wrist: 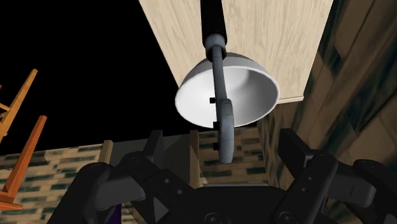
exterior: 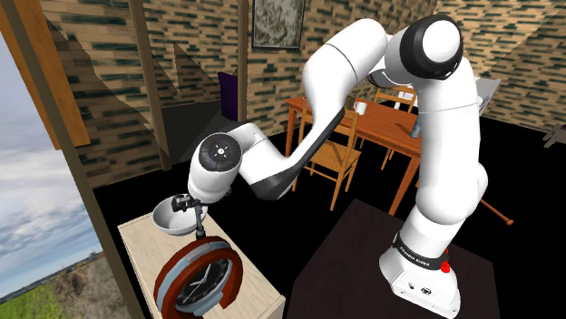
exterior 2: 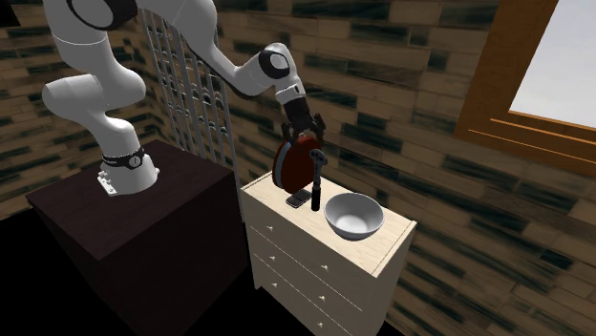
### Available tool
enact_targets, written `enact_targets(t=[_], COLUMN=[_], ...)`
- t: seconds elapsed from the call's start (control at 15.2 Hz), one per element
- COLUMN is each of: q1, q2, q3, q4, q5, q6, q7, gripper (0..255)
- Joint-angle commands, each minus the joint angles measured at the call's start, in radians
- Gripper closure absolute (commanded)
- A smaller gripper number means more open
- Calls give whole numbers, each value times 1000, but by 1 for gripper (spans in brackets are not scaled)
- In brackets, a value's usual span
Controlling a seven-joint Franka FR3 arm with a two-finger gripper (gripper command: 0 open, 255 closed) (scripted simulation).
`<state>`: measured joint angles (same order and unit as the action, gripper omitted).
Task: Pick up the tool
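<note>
The tool (wrist: 221, 83) sits with its grey end between the two fingers of the gripper (wrist: 222, 139). The jaws are spread wide, with a gap on either side of the tool, so from the wrist view I read them as released and not grasping it. From there the grey shaft runs straight away from the jaws and ends in a black grip.

The wrist view is where I can judge those gaps. In the second exterior view the tool (exterior 2: 317, 181) stands upright directly below the gripper (exterior 2: 303, 129), its head just under the fingertips and its lower end down at the dresser top (exterior 2: 272, 191). I cannot tell whether it rests there. The shoulder view shows the same hang, with the tool (exterior: 198, 224) pointing down from the gripper (exterior: 188, 203).

Just past the jaws, behind the shaft in the wrist view, is a white bowl (wrist: 248, 95) at the edge of the light wooden dresser top (wrist: 280, 38). From the side, the bowl (exterior 2: 353, 215) sits just beside the tool's lower end. On the other side of that end lies a dark flat phone (exterior 2: 299, 199).

Below and behind the gripper stands a round clock (exterior 2: 289, 164). The shoulder view turns it to me face-on, so I can see the clock (exterior: 201, 276) has a red-brown and blue rim, a dark dial and white hands. The bowl (exterior: 170, 217) lies beyond it.

Farther out, the shoulder view gives me the dark stand (exterior: 363, 263), an orange wooden table (exterior: 390, 131) with chairs, and a white cup (exterior: 360, 108) on it.
</note>
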<state>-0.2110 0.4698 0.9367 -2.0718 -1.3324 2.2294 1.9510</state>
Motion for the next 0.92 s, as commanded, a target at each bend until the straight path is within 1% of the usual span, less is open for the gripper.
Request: enact_targets(t=[0.0,0.26,0.4,0.46,0.86], q1=[26,52,56,54,52], q2=[34,76,83,80,78], q3=[-24,-54,-59,-58,-57], q4=[14,18,19,16,13], q5=[-38,-89,-96,-95,-95], q6=[-8,-7,-7,-6,-5], q7=[29,69,75,76,77], gripper=[0,0,0,255,255])
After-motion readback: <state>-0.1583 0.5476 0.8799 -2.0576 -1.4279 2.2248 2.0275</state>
